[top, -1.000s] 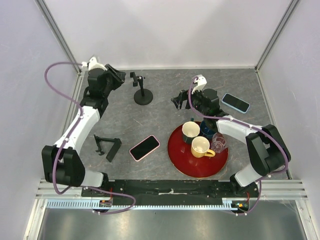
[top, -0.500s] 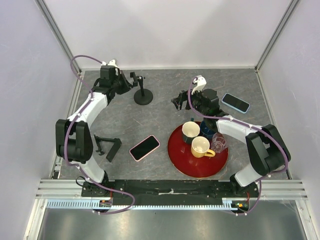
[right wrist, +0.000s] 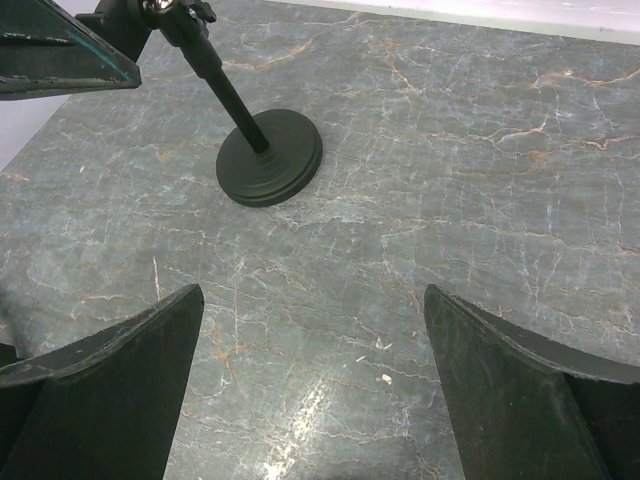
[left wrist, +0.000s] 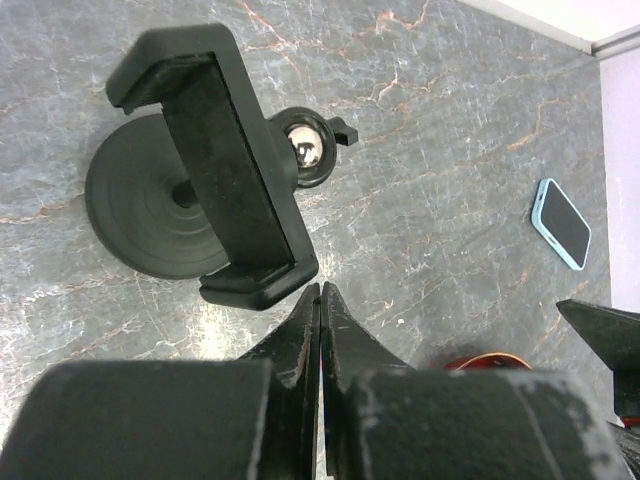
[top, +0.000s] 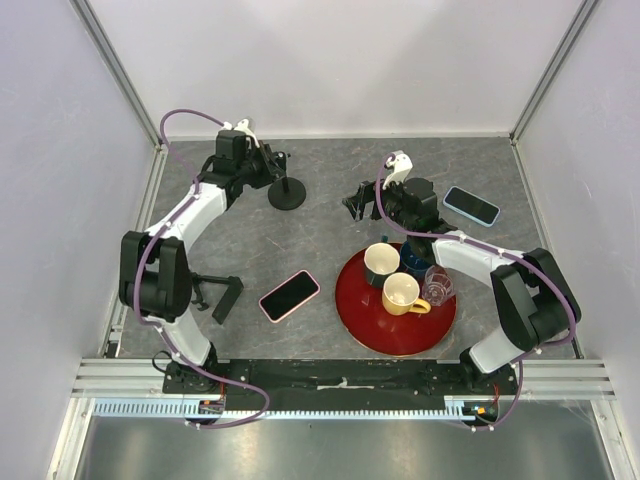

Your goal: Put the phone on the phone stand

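Note:
A black phone stand with a round base (top: pixel 287 196) and a clamp head stands at the back left. A pink-edged phone (top: pixel 289 295) lies screen-up at the front centre. My left gripper (top: pixel 260 164) is shut and empty, right beside the stand's clamp. In the left wrist view the shut tips (left wrist: pixel 320 291) sit just below the clamp (left wrist: pixel 225 165), close to it. My right gripper (top: pixel 354 204) is open and empty over bare table, right of the stand. The right wrist view (right wrist: pixel 312 291) shows the stand's base (right wrist: pixel 270 158) ahead.
A light-blue phone (top: pixel 471 205) lies at the back right and also shows in the left wrist view (left wrist: pixel 560 222). A folding black stand (top: pixel 215 292) lies at the front left. A red tray (top: pixel 360 325) holds two mugs, a dark cup and a glass.
My left arm has swung right from the far-left back corner, and its gripper is now next to the stand's clamp. The right arm and both phones have not moved.

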### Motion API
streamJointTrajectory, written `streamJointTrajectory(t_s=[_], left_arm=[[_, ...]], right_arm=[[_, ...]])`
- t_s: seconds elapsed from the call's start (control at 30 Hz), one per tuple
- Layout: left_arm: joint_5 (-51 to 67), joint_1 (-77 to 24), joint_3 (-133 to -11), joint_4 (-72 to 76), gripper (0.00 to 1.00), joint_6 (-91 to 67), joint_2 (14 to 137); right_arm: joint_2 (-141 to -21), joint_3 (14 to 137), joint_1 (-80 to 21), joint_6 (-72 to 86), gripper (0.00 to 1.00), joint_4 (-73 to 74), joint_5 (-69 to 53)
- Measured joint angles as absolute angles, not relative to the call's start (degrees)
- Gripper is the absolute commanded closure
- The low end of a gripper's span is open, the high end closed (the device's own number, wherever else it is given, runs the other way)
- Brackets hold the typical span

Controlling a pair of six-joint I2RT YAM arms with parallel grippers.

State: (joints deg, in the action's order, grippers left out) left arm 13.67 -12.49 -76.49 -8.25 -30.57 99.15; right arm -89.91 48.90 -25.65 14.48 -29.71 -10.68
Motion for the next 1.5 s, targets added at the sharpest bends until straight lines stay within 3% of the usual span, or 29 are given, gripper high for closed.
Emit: streamJointTrajectory(t_s=[0.07, 0.1, 0.2, 0.3, 0.5, 0.67, 0.97, 1.5], left_arm=[[14.24, -12.64, -76.60, -8.05, 0.89, -30.65, 99.59], [14.33, -12.64, -76.53, -8.10, 0.80, -30.61, 99.59], [13.63, -12.73, -74.46, -7.35, 0.67, -30.15, 97.32], [10.85, -12.73, -69.06, -7.64, 0.63, -28.93, 90.26], [4.40, -11.27, -67.64, -7.90, 0.88, -26.87, 80.95], [2.63, -8.29, -75.31, -10.39, 0.95, -27.38, 87.79], [5.93, -9.04, -80.44, -13.76, 0.96, -30.87, 99.83], [9.85, -14.44, -78.41, -9.34, 0.94, -34.28, 100.05]], right_arm=[[-89.97, 48.90, -25.65, 14.48, 0.02, -29.71, -10.68], [-89.97, 48.90, -25.65, 14.48, 0.02, -29.69, -10.68], [-90.00, 48.90, -25.65, 14.50, 0.02, -29.67, -10.68], [-90.00, 48.90, -25.65, 14.50, 0.02, -29.65, -10.68], [-90.00, 48.90, -25.65, 14.50, 0.02, -29.58, -10.68], [-90.00, 48.90, -25.65, 14.52, 0.02, -29.50, -10.68], [-90.08, 48.90, -25.65, 14.50, 0.02, -29.50, -10.68], [-90.87, 48.93, -25.65, 14.52, 0.02, -29.47, -10.72]])
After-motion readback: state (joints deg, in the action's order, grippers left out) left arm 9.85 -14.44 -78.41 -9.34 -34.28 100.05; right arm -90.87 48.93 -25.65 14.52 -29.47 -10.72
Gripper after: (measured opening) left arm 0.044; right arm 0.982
